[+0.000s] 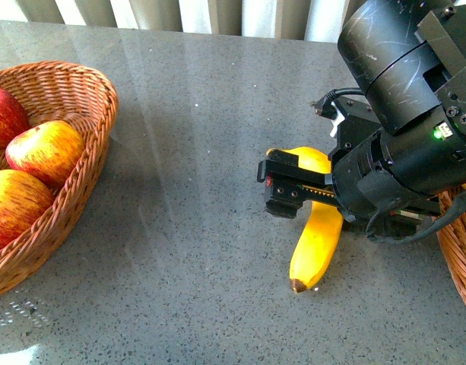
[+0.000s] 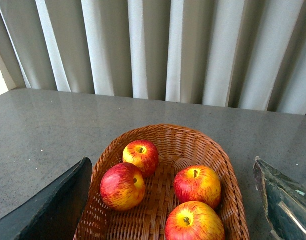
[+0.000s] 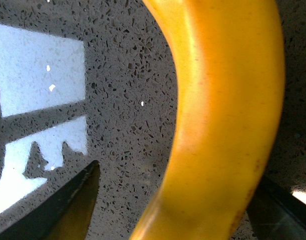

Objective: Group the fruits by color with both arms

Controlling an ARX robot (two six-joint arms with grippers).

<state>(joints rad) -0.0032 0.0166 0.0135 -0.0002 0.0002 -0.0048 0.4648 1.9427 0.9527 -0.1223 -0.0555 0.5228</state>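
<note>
The right gripper [image 1: 282, 188] sits down over the banana [image 1: 318, 236], jaws spread either side, lined up to grab it since the apples [image 1: 42, 152] already fill the left basket [image 1: 80, 190]; the left gripper is open.

No readable text, labels, brands or numbers in any view. Only sign-like mark: a small green indicator light [image 1: 440, 131] glowing on the bulky black right arm's housing, front view, with no legend beside it. Scratches on that housing form no letters.
</note>
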